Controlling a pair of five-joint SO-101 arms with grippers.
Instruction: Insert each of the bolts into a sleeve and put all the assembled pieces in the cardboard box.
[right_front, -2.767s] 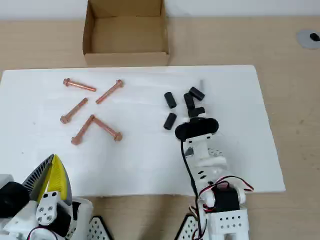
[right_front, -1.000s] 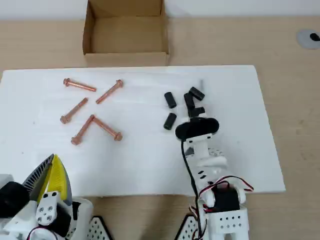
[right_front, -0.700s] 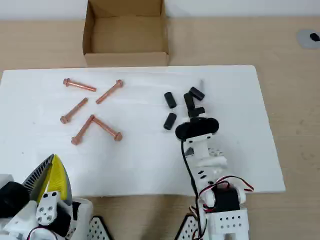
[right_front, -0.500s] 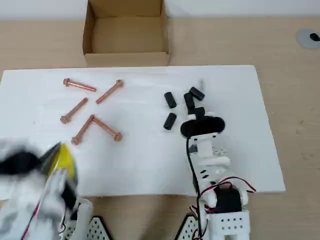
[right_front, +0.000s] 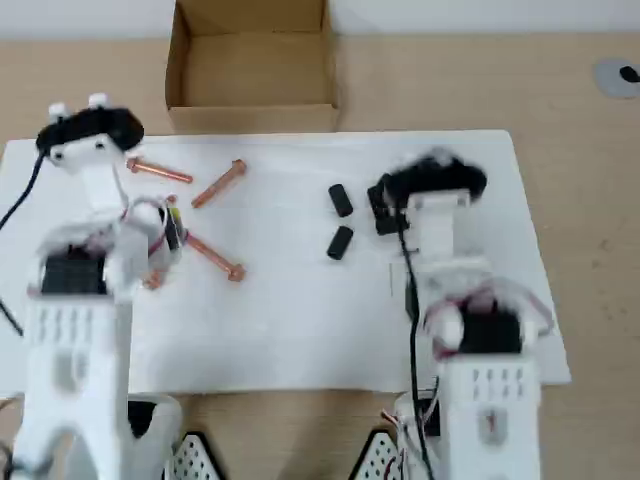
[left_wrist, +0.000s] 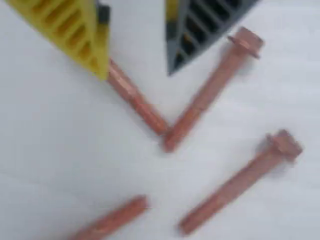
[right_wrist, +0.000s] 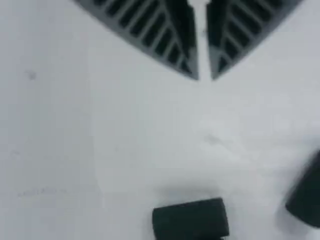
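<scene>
Several copper bolts (right_front: 218, 184) lie on the left part of the white mat (right_front: 300, 320). Black sleeves (right_front: 341, 200) lie loose right of its middle. My left arm (right_front: 95, 200) stands over the bolts. My left gripper (left_wrist: 136, 74) is open, and its yellow finger (left_wrist: 75, 30) hangs over one bolt (left_wrist: 137, 102) that meets another bolt (left_wrist: 215, 92) in a V. My right arm (right_front: 435, 210) stands over the sleeve cluster and hides part of it. My right gripper (right_wrist: 205, 77) is shut, holds nothing, and hangs above the mat near a sleeve (right_wrist: 190, 220).
The open cardboard box (right_front: 250, 118) stands on the wooden table beyond the mat's far edge, behind the bolts. Two more bolts (left_wrist: 240, 182) lie close to the V pair. A second sleeve (right_wrist: 307, 195) lies at the picture's edge in the right wrist view.
Both arms have stretched farther out over the mat, the left above the bolts, the right above the sleeves.
</scene>
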